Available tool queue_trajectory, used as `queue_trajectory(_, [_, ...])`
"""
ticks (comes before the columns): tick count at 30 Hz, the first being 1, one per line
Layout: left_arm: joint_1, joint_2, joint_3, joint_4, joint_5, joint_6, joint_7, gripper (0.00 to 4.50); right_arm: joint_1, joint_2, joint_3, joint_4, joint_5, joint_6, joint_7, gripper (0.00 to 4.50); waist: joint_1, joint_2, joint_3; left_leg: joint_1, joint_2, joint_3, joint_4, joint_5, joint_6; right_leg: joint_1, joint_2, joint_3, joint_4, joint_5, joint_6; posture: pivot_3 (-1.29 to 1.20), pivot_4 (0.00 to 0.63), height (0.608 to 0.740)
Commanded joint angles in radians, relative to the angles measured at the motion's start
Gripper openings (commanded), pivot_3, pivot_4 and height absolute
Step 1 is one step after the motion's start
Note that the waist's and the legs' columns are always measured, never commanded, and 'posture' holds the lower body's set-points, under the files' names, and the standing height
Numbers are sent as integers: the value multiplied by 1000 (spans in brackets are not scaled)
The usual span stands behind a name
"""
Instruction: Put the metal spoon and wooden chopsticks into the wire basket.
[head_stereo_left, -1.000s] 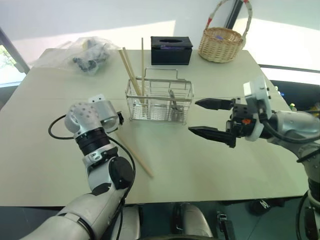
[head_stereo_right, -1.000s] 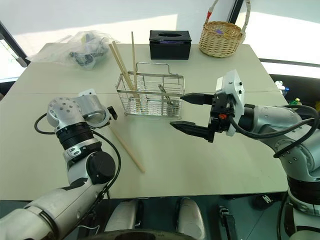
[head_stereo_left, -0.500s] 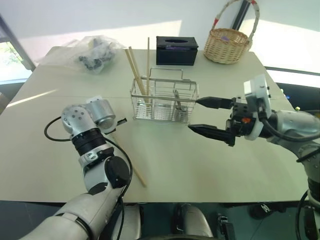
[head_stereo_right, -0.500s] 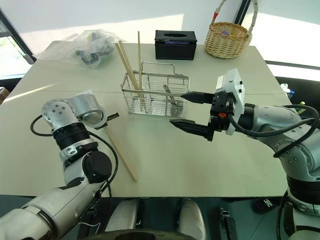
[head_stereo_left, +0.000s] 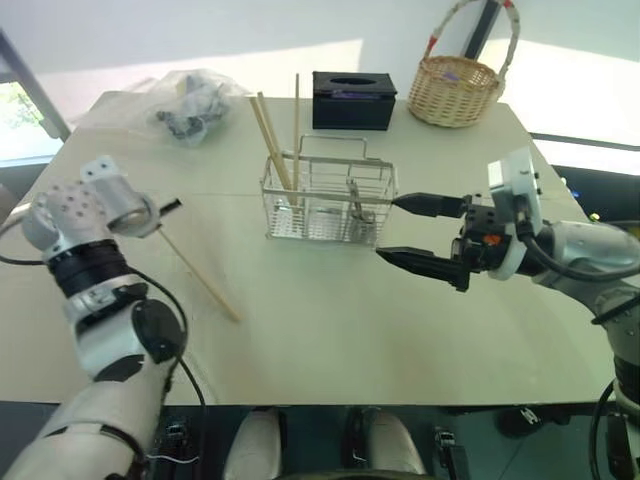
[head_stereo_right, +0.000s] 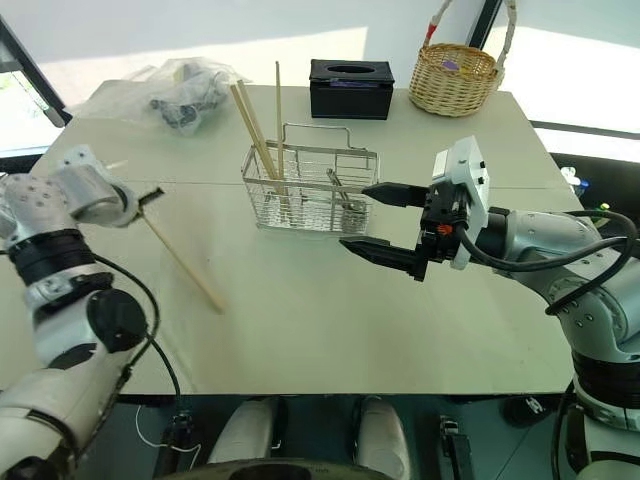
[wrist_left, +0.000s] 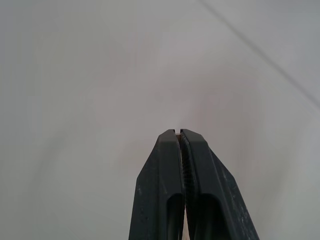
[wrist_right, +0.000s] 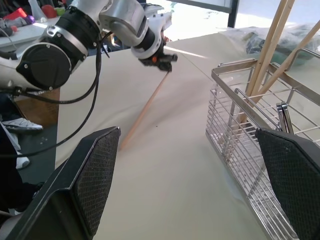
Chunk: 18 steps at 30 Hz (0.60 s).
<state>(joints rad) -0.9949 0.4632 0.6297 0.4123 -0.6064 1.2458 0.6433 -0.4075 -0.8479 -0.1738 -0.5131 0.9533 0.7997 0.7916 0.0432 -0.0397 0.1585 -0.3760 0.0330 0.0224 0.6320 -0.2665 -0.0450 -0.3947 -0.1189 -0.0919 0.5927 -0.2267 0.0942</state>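
Three wooden chopsticks (head_stereo_left: 273, 140) in wire basket (head_stereo_left: 325, 205), one chopstick (head_stereo_left: 197, 272) in left gripper (head_stereo_left: 168, 207)

Silver-grey arms w/ black joints, black cables, black two-finger grippers, white wrist housing.

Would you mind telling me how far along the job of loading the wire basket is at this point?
Mostly done. Three wooden chopsticks already stand in the wire basket, and the metal spoon sits in it too. In hand: the left hand is shut on the last chopstick, its far end low over the table. Left: carry that stick over and drop it in. The right hand waits open beside the basket.
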Motion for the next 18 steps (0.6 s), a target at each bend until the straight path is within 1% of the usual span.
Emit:
queue_trajectory(1, [-95,74,-83,87,58,-226,-235,37,-22,-15,-37,-1,19,1,10,4500,0,0,0,0,0,0,0,0,0,0,0,0,0,0,0,0,150,712])
queue_trajectory(4, [-236,143,-122,191,80,-463,-500,37,-31,-17,-24,-2,21,11,13,4500,-2,-2,1,-1,0,0,0,0,0,-1,0,0,0,0,0,0,150,712])
queue_trajectory(5, [-273,154,-131,213,83,-520,-567,37,-31,-18,-23,-1,20,12,17,4500,-3,-2,1,-3,1,0,0,0,0,-2,0,-1,-1,0,0,0,150,712])
queue_trajectory(9, [-387,166,-143,262,66,-652,-762,37,-38,-18,-24,2,20,20,23,4500,-4,0,0,-4,1,1,-1,0,0,-3,0,-1,-1,0,0,0,150,712])
queue_trajectory(11, [-442,167,-173,259,78,-720,-852,37,-39,-15,-25,1,20,24,21,4500,-6,0,0,-3,0,2,-1,0,1,-3,0,-1,-1,0,0,0,150,712])
queue_trajectory(13, [-478,164,-195,255,81,-753,-919,37,-33,-14,-28,-4,21,26,20,4500,-5,0,1,-3,1,2,-1,0,1,-3,0,-1,0,0,0,0,150,712])
queue_trajectory(16, [-499,142,-267,172,68,-736,-1050,37,-10,-10,-37,-18,21,27,10,4500,-4,0,1,-3,1,2,-1,0,1,-3,0,-1,1,0,1,0,150,712])
queue_trajectory(18, [-494,130,-299,137,71,-722,-1089,37,2,-8,-41,-24,20,25,4,4500,-2,0,1,-3,1,1,0,0,2,-2,0,-1,1,0,1,0,150,712])
